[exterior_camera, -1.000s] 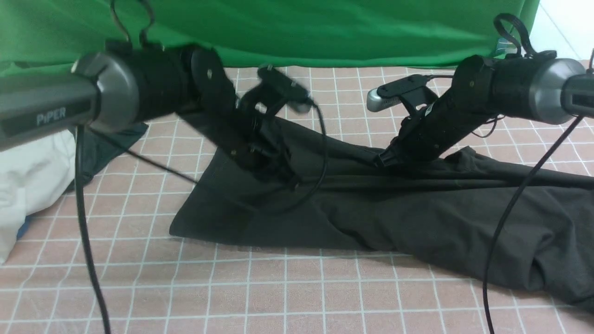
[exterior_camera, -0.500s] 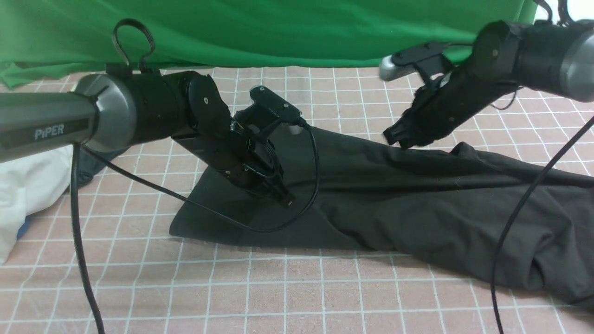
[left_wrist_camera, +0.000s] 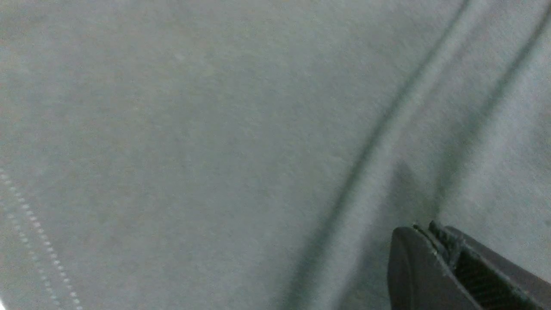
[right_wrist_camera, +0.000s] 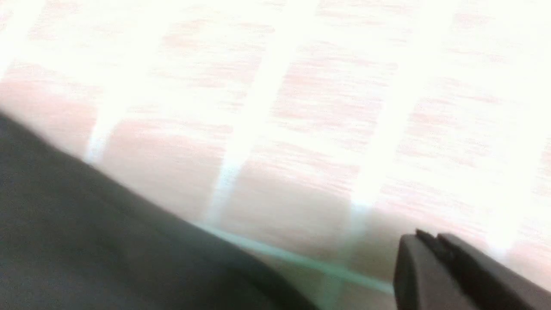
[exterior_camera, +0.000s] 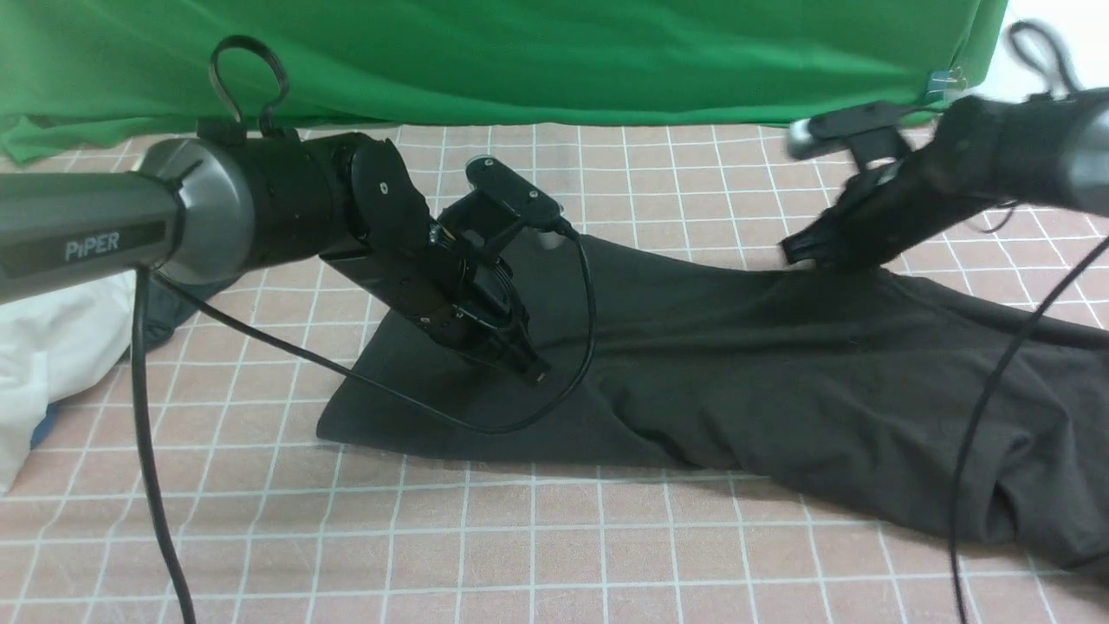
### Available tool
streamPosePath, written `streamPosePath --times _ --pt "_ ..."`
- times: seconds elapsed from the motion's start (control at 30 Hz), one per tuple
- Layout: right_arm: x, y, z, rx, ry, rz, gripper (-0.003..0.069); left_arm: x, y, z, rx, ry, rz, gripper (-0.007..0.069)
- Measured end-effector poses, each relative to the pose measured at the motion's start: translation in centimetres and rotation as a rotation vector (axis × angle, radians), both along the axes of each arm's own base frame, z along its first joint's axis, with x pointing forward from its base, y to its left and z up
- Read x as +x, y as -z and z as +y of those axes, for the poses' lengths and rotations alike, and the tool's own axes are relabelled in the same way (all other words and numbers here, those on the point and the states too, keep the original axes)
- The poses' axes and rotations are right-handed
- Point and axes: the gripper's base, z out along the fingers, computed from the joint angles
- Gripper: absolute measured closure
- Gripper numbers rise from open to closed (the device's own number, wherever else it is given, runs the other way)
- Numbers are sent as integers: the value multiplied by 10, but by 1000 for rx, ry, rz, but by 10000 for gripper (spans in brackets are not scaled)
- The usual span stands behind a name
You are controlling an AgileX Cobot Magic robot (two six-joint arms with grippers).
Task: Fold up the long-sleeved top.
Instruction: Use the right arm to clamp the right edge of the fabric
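Black knit fills the middle of your front view: the long-sleeved top [exterior_camera: 780,381] lies stretched across the pink gridded tablecloth [exterior_camera: 537,537], running from a flat squared end near the centre-left out to a rumpled mass at the right edge. A few long creases run along its length.

Your left gripper [exterior_camera: 530,373] points down at the flat end of the top, with its tip at the fabric. In the left wrist view the jaws sit pressed together, nothing pinched between them, with the top's grey-looking weave [left_wrist_camera: 215,129] and a line of stitching filling the background. Whether the tip actually touches the cloth you cannot tell.

Your right gripper [exterior_camera: 793,251] sits at the far edge of the top, over toward the right, blurred in the front view. The right wrist view shows its jaws nearly closed with nothing in them, hanging above bare tablecloth [right_wrist_camera: 301,129], the dark edge of the top [right_wrist_camera: 86,241] just beside.

At the far left, a white garment [exterior_camera: 43,364] lies bunched, with a smaller dark cloth [exterior_camera: 186,299] behind it. A green backdrop [exterior_camera: 520,52] hangs along the far edge.
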Motion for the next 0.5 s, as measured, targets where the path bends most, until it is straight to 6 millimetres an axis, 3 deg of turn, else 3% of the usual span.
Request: streamPosePath --times 0.1,0.13,0.17,0.27,0.3,0.33,0.4,0.5 --pt "-11 -23 -5 6 -11 48 594 -3 -5 1 4 14 7 606" --pt "-27 -47 -6 12 -25 73 590 -6 -12 2 6 25 8 606" --pt "-29 -50 -6 13 -26 77 590 -7 -13 2 5 26 9 606" --pt "-83 -81 -8 39 -7 154 582 -15 -33 4 -7 32 -6 606" --pt "-100 -84 -9 46 12 173 578 -16 -38 4 -13 30 -18 606" --pt "-104 -84 -10 47 16 181 575 -16 -39 4 -14 29 -22 606" --pt "-149 -82 -16 42 117 231 529 -14 -46 5 -27 15 -68 606" --pt "-186 -76 -26 4 223 261 426 -10 -47 5 -35 -2 -116 606"
